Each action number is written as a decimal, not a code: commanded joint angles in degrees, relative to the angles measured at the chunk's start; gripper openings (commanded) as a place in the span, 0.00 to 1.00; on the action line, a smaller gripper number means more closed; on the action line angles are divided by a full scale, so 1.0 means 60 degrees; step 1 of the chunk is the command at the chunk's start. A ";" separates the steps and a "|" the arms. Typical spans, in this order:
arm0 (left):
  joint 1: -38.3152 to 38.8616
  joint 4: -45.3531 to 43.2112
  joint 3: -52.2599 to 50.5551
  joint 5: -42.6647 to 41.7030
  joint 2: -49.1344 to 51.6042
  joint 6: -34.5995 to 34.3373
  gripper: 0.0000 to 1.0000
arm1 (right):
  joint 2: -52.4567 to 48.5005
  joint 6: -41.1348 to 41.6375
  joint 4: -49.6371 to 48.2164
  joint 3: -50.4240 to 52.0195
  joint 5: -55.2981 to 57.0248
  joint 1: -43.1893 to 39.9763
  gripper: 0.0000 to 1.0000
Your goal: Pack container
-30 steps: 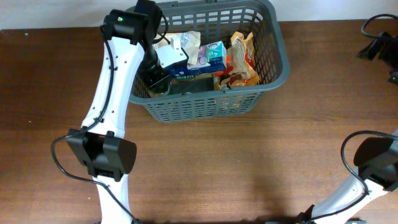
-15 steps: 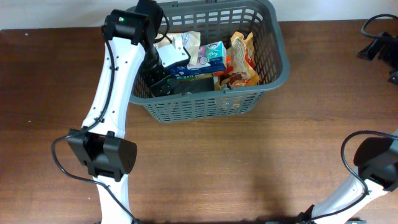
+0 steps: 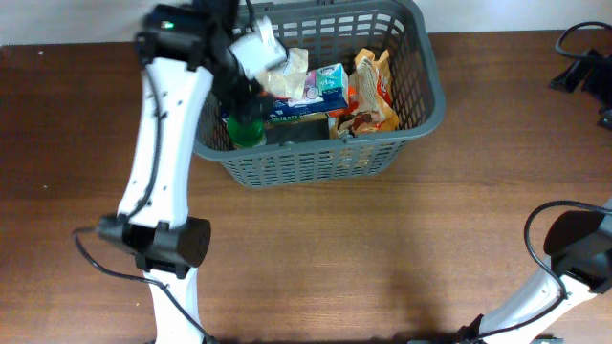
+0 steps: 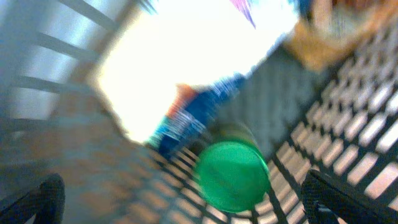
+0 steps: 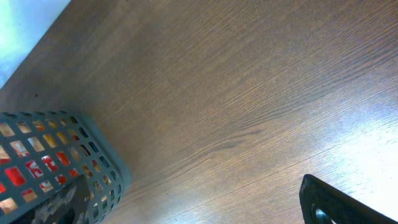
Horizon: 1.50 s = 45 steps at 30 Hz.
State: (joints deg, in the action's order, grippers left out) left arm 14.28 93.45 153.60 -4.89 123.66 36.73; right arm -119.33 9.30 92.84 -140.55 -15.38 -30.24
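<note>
at the top middle of the wooden table [image 3: 382, 258] you have the container [image 3: 306, 168], upright and already holding several things: a green lid [image 3: 246, 132] in its front left corner, a blue and white packet [image 3: 323, 86] toward the middle, an orange snack bag [image 3: 373, 91] leaning at the right, and a dark flat item [image 3: 298, 129] along the front wall. your left gripper [image 4: 193, 202] hangs over the left end of the container. its wrist view is blurred, but the two dark fingertips [image 4: 37, 199] sit at opposite bottom corners, so the jaws stand wide apart with nothing pinched between them. the green lid lies below them, by the lattice wall and just beside the packet. your right gripper [image 5: 345, 202] shows a dark finger at each side of its own view, so you can tell it is spread open. it is over bare wood, well apart from the container corner seen low at the left of that view
</note>
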 commanded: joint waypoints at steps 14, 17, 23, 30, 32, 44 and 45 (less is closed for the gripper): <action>-0.1690 -0.0251 0.4277 0.3257 -0.1104 -0.3417 0.99 | 0.0109 0.0076 -0.0007 0.0018 -0.0087 -0.0029 0.99; -0.2849 -0.0007 0.3850 0.3249 -0.1104 -0.4164 0.99 | 0.0109 0.0076 -0.0007 0.0018 -0.0087 -0.0029 0.99; -0.5206 0.0357 0.1756 0.1038 -0.1042 -0.4674 0.99 | 0.0109 0.0076 -0.0007 0.0018 -0.0087 -0.0029 0.99; -0.6222 -0.0535 -0.1650 0.0878 -0.1042 -0.4320 0.99 | 0.0066 0.0073 -0.0011 0.0018 -0.0087 -0.0025 0.99; -0.6331 -0.0834 -0.2415 0.1151 -0.1042 -0.4324 0.99 | 0.0080 0.0073 -0.0007 0.0015 -0.0087 -0.0011 0.99; -0.6517 -0.1508 -0.4452 0.1308 -0.1042 -0.4324 0.99 | 0.2637 0.0076 -0.0007 0.0015 -0.0084 0.1545 0.99; -0.6517 -0.1497 -0.4466 0.1308 -0.1042 -0.4324 0.99 | 0.2903 0.0076 -0.0007 0.0018 -0.0084 0.1756 0.99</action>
State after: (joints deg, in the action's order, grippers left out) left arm -24.51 84.60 127.50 2.42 117.34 10.85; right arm -110.67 9.26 92.82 -140.16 -15.33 -23.20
